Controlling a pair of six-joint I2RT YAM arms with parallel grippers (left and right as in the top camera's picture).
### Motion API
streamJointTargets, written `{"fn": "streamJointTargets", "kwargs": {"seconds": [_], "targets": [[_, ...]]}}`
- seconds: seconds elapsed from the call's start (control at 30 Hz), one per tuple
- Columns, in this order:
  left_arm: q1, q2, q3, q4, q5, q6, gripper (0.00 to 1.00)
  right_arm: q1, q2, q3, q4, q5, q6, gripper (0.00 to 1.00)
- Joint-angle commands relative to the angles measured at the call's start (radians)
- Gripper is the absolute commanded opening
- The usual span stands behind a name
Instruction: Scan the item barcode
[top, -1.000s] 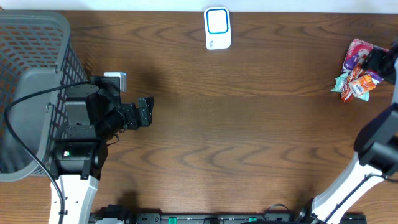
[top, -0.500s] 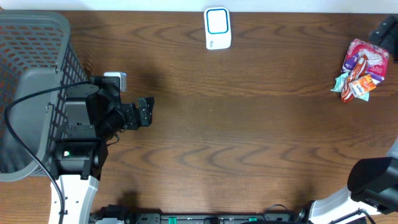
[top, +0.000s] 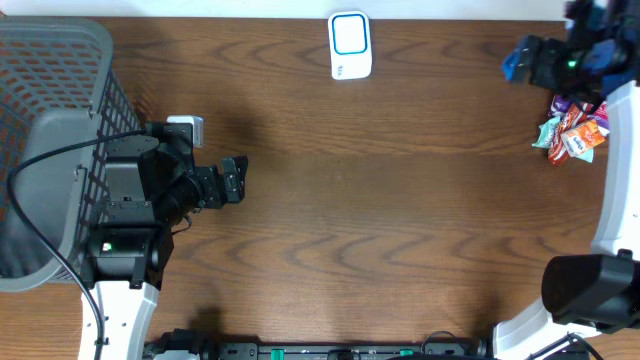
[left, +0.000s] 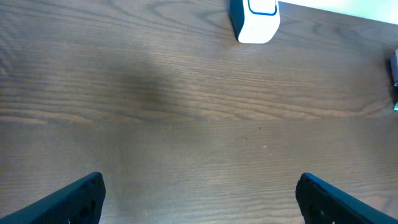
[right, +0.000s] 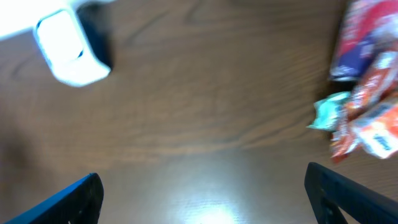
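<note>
Surface (top: 400, 220) — basket (top: 40, 90) at left edge, left gripper (top: 238, 180) just right of it; scanner (top: 350, 45) at far edge, centre; packets (top: 575, 125) heaped at right edge — right gripper (top: 516, 58) just left of them, toward the far edge.

Dark wood-grain table (top: 400, 200) — smooth, faintly glossy; snack wrappers (top: 572, 137) shiny plastic.

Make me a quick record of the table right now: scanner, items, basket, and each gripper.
scanner: white with blue trim, middle of the far edge of the table
snack packets: small pile at far right, lying on the table, not held
basket: grey mesh, left side
left gripper: open, empty, beside the basket
right gripper: open, empty, just left of the packets
</note>
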Motion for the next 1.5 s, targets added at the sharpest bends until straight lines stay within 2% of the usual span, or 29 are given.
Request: {"fn": "streamJointTargets", "kwargs": {"seconds": [0.0,0.17,0.3,0.63,0.83,1.3,1.47], "targets": [[0.003,0.000,-0.005,0.001,0.005,0.013,0.97,0.041,-0.042,-0.009,-0.040,-0.050,-0.074,0.99],[0.003,0.000,-0.005,0.001,0.005,0.013,0.97,0.053,-0.090,-0.078,-0.033,-0.068,-0.093,0.99],[0.003,0.000,-0.005,0.001,0.005,0.013,0.97,0.054,-0.208,-0.276,0.081,-0.102,-0.092,0.99],[0.003,0.000,-0.005,0.001,0.005,0.013,0.97,0.130,-0.740,-1.022,0.687,-0.127,-0.140,0.99],[0.003,0.000,-0.005,0.001,0.005,0.013,0.97,0.130,-0.931,-1.269,0.859,-0.127,-0.140,0.99],[0.003,0.000,-0.005,0.001,0.005,0.013,0.97,0.130,-0.889,-1.331,0.852,-0.130,-0.140,0.99],[0.003,0.000,-0.005,0.001,0.005,0.013,0.97,0.130,-0.869,-1.331,0.784,-0.126,-0.140,0.99]]}}
